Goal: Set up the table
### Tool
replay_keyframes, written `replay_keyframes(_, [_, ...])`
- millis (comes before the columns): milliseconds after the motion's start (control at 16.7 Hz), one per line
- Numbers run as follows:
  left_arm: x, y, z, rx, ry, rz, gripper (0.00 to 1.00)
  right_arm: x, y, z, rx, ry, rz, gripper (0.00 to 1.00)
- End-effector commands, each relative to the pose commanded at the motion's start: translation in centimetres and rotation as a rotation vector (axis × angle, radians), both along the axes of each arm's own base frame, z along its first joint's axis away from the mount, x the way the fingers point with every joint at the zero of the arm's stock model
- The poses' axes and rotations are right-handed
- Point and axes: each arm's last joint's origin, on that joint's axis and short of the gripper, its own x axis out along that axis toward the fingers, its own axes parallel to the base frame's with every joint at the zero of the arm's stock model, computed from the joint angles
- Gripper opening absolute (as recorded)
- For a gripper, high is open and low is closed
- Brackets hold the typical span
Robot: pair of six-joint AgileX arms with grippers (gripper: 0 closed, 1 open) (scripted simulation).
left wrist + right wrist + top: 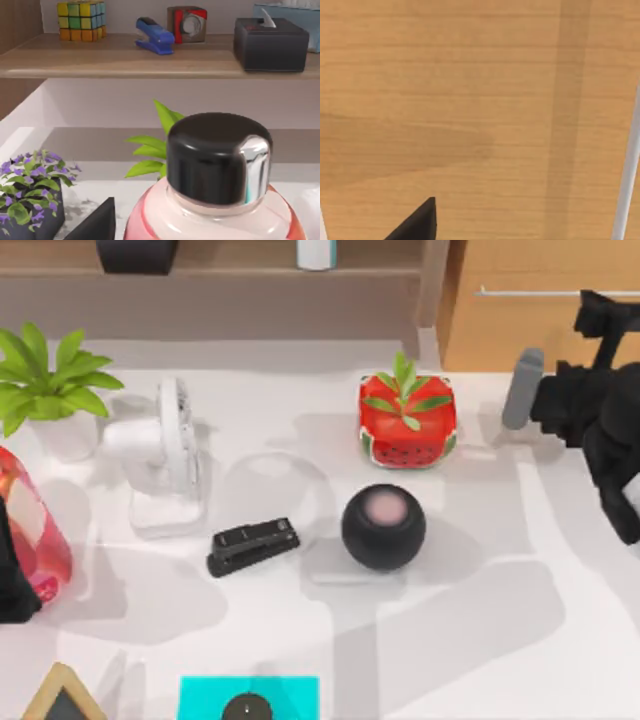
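The white table holds a black stapler, a black round speaker, a white desk fan and a watermelon-patterned pot with a leafy plant. At the left edge stands a red bottle with a black cap. My left gripper is open around it. One finger shows just beside the bottle with a thin gap. My right gripper is open at the back right, facing the wood cabinet front, with one finger in the right wrist view.
A green plant in a white pot stands back left. The brown shelf carries a colour cube, a blue stapler and a black tissue box. The cabinet is back right, and a cyan mat lies at the front.
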Motion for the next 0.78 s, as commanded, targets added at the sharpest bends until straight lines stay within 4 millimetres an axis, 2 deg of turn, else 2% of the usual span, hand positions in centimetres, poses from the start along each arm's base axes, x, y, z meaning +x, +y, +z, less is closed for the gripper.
replay_keyframes(120, [0.0,0.0,0.0,0.0,0.0,0.0,1.0,0.0,0.8,1.1,0.036,-0.03,0.009,1.0])
replay_keyframes(300, [0.0,0.0,0.0,0.0,0.0,0.0,1.0,-0.3,3.6,4.4,0.177,-0.111,0.05,1.0])
replay_keyframes(600, [0.0,0.0,0.0,0.0,0.0,0.0,1.0,-1.6,11.1,10.5,0.566,-0.188,0.166,1.0])
replay_keyframes(780, [0.0,0.0,0.0,0.0,0.0,0.0,1.0,-1.8,15.9,12.8,0.83,-0.163,0.206,1.0])
